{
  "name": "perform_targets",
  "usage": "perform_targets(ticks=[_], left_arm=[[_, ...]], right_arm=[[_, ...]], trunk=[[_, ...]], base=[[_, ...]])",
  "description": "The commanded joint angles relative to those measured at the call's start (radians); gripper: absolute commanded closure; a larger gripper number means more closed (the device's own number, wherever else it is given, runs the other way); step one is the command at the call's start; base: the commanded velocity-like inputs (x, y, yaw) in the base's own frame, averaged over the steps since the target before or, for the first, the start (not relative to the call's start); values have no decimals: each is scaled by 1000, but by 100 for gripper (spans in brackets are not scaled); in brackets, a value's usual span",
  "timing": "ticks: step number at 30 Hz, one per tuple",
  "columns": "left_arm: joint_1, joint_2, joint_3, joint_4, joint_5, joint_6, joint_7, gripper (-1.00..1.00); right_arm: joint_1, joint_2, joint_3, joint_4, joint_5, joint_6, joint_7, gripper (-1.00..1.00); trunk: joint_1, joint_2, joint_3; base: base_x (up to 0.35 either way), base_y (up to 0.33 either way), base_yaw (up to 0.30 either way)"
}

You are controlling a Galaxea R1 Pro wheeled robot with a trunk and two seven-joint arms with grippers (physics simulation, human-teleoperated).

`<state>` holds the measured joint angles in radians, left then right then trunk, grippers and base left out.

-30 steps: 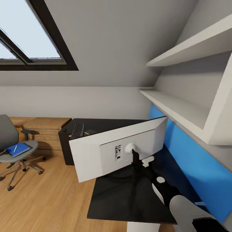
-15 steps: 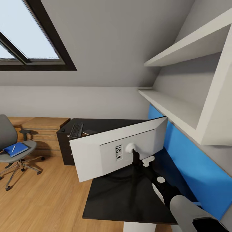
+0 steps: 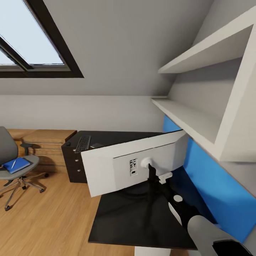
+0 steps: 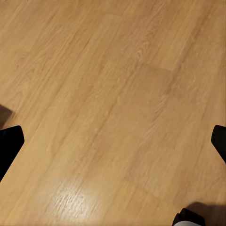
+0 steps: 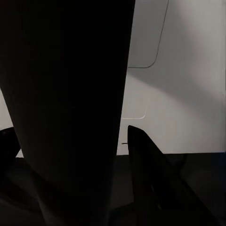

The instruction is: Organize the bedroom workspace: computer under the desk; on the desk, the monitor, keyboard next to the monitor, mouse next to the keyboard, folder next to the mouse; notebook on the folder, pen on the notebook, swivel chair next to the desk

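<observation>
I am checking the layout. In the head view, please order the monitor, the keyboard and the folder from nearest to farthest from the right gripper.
1. Monitor: its stem sits at the right gripper, over the desk.
2. Keyboard: on the black drawer unit behind.
3. Folder: on the swivel chair, far left.

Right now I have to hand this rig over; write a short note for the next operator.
Right gripper is shut on the monitor stem, screen tilted above the desk.
Left gripper is open over bare floor.
Keyboard lies on the black drawer unit.
Blue folder with the pen lies on the swivel chair.
Left: settle the monitor, then move keyboard, folder and pen, and bring the chair over.
</observation>
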<state>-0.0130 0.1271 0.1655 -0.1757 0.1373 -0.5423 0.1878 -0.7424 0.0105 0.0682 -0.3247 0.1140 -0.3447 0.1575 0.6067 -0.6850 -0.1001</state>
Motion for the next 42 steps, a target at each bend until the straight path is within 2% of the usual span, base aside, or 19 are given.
perform_targets(ticks=[1,22,36,37,42], left_arm=[[-1,0,-4,1,10,-4,-1,-100],[-1,0,-4,1,10,-5,-1,-100],[-1,0,-4,1,10,-5,-1,-100],[-1,1,-4,1,10,-4,-1,-100],[-1,1,-4,1,10,-5,0,-100]], right_arm=[[-2,0,9,-2,3,-3,-5,100],[-2,0,8,-2,3,-3,-13,100],[-2,1,8,-2,3,-3,-13,100],[-2,1,8,-2,3,-3,-13,-100],[-2,2,8,-2,3,-3,-13,-100]], trunk=[[0,-2,-1],[0,-2,-1],[0,-2,-1],[0,-2,-1],[0,-2,-1]], base=[[99,-95,0],[84,-36,0],[7,-1,0],[0,0,0],[0,0,0]])
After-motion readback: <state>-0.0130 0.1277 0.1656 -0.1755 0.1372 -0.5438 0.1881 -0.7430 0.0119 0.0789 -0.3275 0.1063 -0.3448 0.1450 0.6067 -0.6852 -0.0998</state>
